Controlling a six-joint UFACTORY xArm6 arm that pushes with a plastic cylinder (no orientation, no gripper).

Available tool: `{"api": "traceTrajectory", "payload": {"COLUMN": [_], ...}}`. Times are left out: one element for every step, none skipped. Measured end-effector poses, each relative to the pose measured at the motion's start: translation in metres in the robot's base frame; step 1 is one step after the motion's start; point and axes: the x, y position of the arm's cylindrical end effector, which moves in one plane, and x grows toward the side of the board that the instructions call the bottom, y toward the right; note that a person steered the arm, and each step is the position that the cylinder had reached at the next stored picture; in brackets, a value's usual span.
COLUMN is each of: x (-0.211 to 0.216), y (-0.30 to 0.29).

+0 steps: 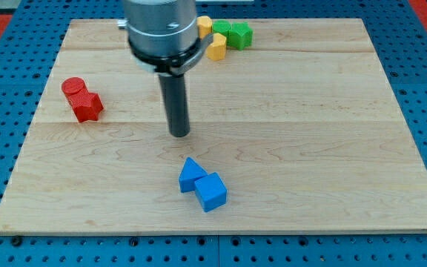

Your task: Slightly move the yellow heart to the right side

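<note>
Two yellow blocks lie at the view's top, right of the arm. One yellow block (pixel 216 46) lies lower; its shape, perhaps the heart, is hard to tell. Another yellow block (pixel 204 25) is partly hidden behind the arm. Two green blocks (pixel 233 33) touch them on the right. My tip (pixel 179 134) rests on the board near the middle, well below and left of the yellow blocks, touching no block.
A red cylinder (pixel 73 87) and a red star-like block (pixel 87 105) sit at the view's left. A blue triangle (pixel 191 174) and a blue cube (pixel 211 191) lie together below my tip. The wooden board (pixel 332 148) sits on a blue perforated surface.
</note>
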Motion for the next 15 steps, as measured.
{"api": "traceTrajectory", "payload": {"x": [0.000,-0.001,-0.003,-0.013,-0.016,-0.025,-0.027,-0.027,-0.029,-0.045,-0.093,-0.143,-0.197,-0.238,-0.240], "y": [0.056,0.056,0.056,0.056,0.056,0.056,0.056,0.056,0.056,0.056,0.046,0.035,0.011,-0.011,-0.011]}}
